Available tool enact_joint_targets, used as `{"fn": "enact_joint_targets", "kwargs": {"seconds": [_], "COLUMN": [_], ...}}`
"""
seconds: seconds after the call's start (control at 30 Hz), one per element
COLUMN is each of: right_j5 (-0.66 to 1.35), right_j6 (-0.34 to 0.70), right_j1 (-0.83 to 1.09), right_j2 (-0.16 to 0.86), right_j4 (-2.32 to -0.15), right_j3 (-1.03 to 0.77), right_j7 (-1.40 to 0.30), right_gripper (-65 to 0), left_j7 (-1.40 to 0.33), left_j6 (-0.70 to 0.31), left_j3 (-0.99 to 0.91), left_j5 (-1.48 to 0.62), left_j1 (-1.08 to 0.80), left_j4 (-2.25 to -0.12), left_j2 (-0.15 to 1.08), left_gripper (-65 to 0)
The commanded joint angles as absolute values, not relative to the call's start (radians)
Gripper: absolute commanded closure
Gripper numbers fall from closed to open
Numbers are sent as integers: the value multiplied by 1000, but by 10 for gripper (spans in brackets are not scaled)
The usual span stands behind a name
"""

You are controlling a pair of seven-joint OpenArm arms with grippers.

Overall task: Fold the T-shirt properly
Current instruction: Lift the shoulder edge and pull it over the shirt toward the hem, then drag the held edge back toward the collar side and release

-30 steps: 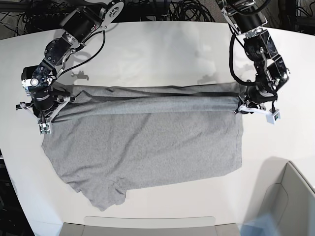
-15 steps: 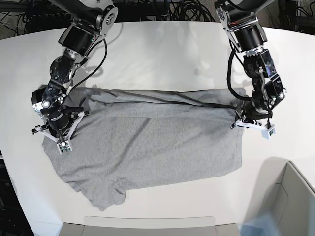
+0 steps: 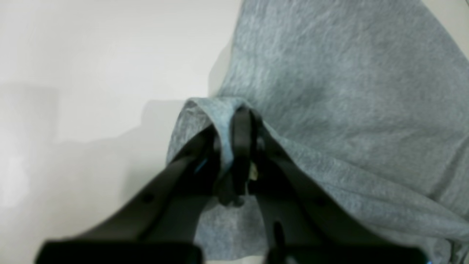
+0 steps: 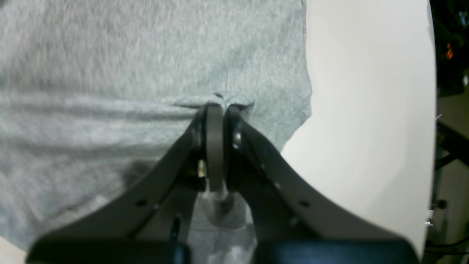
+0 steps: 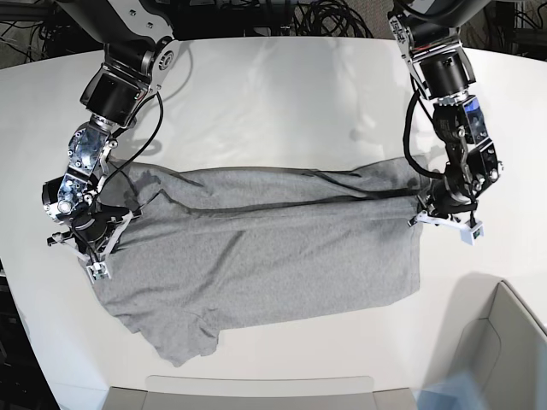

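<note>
The light grey T-shirt (image 5: 273, 256) lies on the white table (image 5: 273, 102) with its plain side up and no lettering showing. Its far edge is folded over toward the front as a stretched band between my two grippers. My left gripper (image 5: 425, 215) is shut on the shirt's edge at the base view's right. In the left wrist view the left gripper (image 3: 234, 146) pinches a rolled fold of cloth (image 3: 348, 91). My right gripper (image 5: 97, 249) is shut on the shirt's edge at the base view's left. In the right wrist view the right gripper (image 4: 220, 108) pinches puckered cloth (image 4: 128, 55).
A pale bin (image 5: 504, 342) stands at the front right corner. A flat pale tray edge (image 5: 256, 389) lies along the table's front. Dark cables (image 5: 325, 17) hang behind the table's far edge. Bare table (image 4: 366, 110) shows beside the shirt in the right wrist view.
Both grippers have moved toward the table's front, carrying the shirt's far edge over the lower part. The right gripper has moved further than the left.
</note>
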State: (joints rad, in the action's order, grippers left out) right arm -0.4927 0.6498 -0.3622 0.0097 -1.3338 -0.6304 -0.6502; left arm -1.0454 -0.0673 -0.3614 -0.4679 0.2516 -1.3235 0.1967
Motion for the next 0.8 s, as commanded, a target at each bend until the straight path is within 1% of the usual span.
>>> {"fn": "enact_joint_targets", "kwargs": {"seconds": [0.0, 0.07, 0.1, 0.17, 0.23, 0.27, 0.33, 0.37, 0.47, 0.53, 0.63, 0.7, 0.77], "right_j5": [-479, -481, -481, -481, -481, -481, -478, -478, -476, -476, -476, -476, -476], "right_j6": [624, 602, 587, 561, 561, 561, 561, 561, 562, 601, 668, 677, 680], "right_j1": [-394, -394, -394, -394, -394, -394, -392, -387, -375, -334, -285, -265, -248], "right_j2": [19, 19, 18, 15, 16, 16, 16, 12, -8, -16, -39, -45, -44], "right_j4": [-1351, -1351, -1354, -1359, -1359, -1362, -1391, -1419, -1508, -1573, -1624, -1639, -1639], "right_j3": [-624, -622, -622, -622, -622, -622, -622, -625, -633, -642, -679, -722, -771], "right_j7": [-628, -628, -628, -628, -628, -628, -628, -628, -633, -633, -633, -633, -633], "right_gripper": [0, 0, 0, -75, -166, -211, -280, -298, -291, -281, -279, -279, -279], "left_j7": [-1029, -1035, -1036, -1036, -1032, -1032, -1036, -1036, -1040, -1040, -1038, -1035, -1038], "left_j6": [-70, -70, -70, -70, -70, -68, -68, -68, -67, -62, -33, -31, -30], "left_j3": [-361, -361, -361, -361, -361, -361, -371, -371, -372, -364, -349, -312, -263], "left_j5": [-469, -469, -469, -469, -469, -469, -469, -469, -469, -469, -469, -469, -469], "left_j1": [272, 272, 272, 272, 265, 263, 248, 237, 205, 157, 91, 58, 30], "left_j4": [-1342, -1346, -1346, -1353, -1392, -1425, -1480, -1509, -1603, -1644, -1647, -1644, -1646], "left_j2": [209, 209, 209, 209, 209, 209, 209, 209, 208, 206, 209, 234, 255], "left_gripper": [0, 0, -25, -117, -182, -202, -208, -208, -210, -210, -212, -214, -232]}}
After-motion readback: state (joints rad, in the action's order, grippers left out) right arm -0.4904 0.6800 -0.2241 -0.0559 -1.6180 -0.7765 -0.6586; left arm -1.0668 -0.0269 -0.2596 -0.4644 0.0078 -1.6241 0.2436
